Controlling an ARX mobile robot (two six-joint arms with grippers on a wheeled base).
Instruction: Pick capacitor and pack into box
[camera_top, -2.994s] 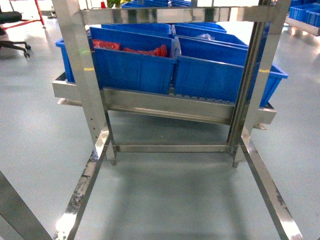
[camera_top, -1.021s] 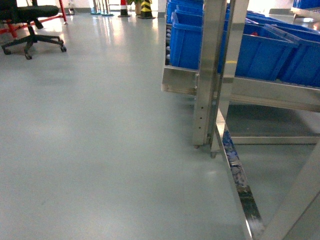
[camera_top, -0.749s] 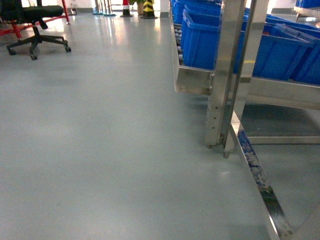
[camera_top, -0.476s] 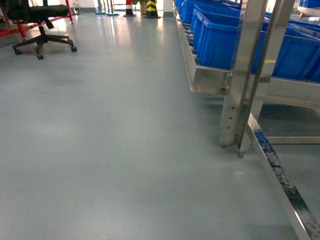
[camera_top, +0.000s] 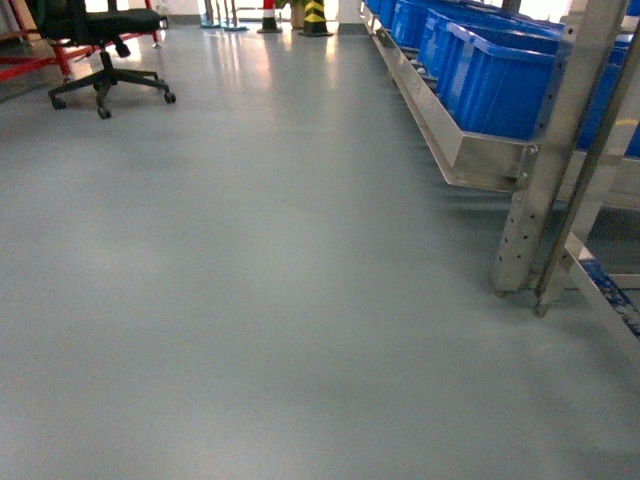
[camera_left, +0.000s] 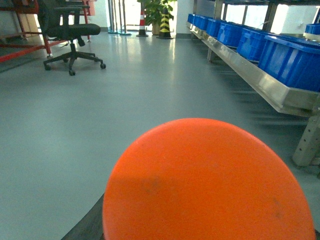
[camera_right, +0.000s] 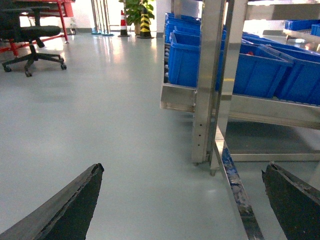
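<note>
Two dark fingers (camera_right: 65, 210) of the right tool (camera_right: 183, 170) gape toward blue bins (camera_right: 250, 70).

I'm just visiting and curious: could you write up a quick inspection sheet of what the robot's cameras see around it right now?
Surface: bare grey floor, glossy, nothing lying on it nearby.
Job's things: orange disc in the left gripper fills the lower part of the left wrist view; what it is, I cannot tell; no pink box in any view.
Clutter: nothing seen.
Grippers: right gripper, jaws wide apart, holding nothing; left gripper partly in view, closed on the orange disc.
Cables: nothing seen.
Surroundings: steel rack on the right carrying blue bins; black office chair far left; striped bollard and traffic cone in the distance.
</note>
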